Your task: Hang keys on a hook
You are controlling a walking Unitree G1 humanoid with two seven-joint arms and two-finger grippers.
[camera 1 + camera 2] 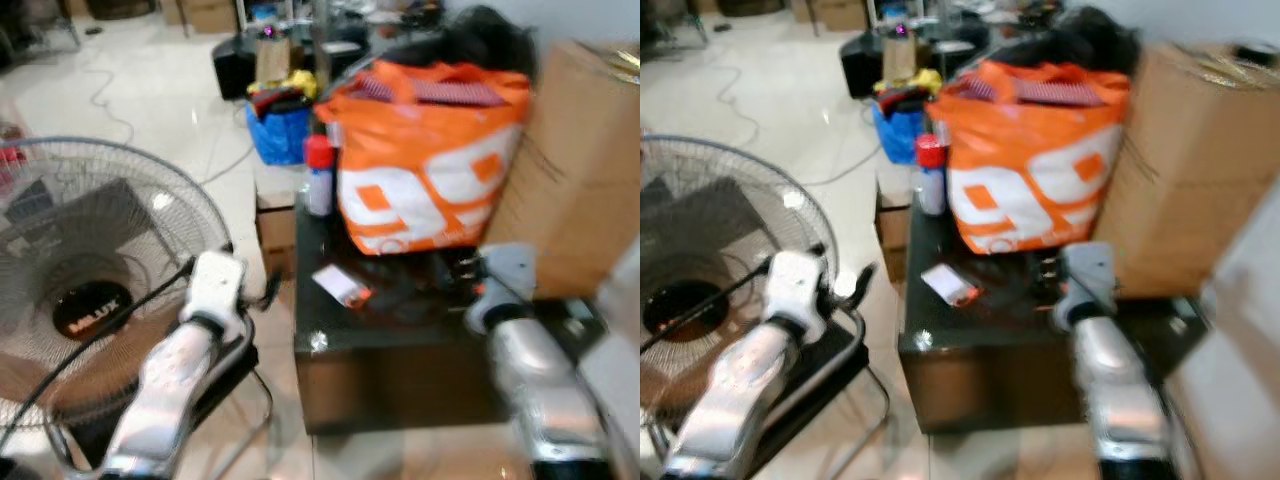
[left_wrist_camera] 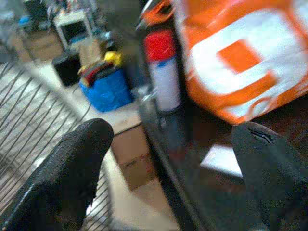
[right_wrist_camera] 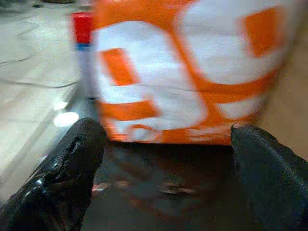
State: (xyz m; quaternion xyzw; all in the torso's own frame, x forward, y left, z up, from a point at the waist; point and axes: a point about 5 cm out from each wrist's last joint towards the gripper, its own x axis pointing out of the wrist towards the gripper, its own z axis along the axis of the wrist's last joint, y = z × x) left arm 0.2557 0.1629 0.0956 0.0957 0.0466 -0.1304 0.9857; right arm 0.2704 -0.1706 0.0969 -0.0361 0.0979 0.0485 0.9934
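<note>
We see a dark table (image 1: 400, 345) ahead of us, blurred; an orange and white bag (image 1: 425, 160) stands on it at twelve o'clock, with a red-capped spray can (image 1: 318, 175) just beside the bag at ten o'clock; a small white and orange card (image 1: 340, 285) lies flat on the table in front of the bag; a dark tangle (image 3: 168, 187) lies just beside the card at three o'clock, perhaps the keys, too blurred to tell; our left gripper (image 2: 173, 168) hovers off the table's nine o'clock edge, fingers wide apart, beside a standing fan (image 1: 90, 290); our right gripper (image 3: 163, 168) hovers over the table's near side, fingers spread apart and holding nothing; a cardboard box (image 1: 585, 170) stands at two o'clock.
</note>
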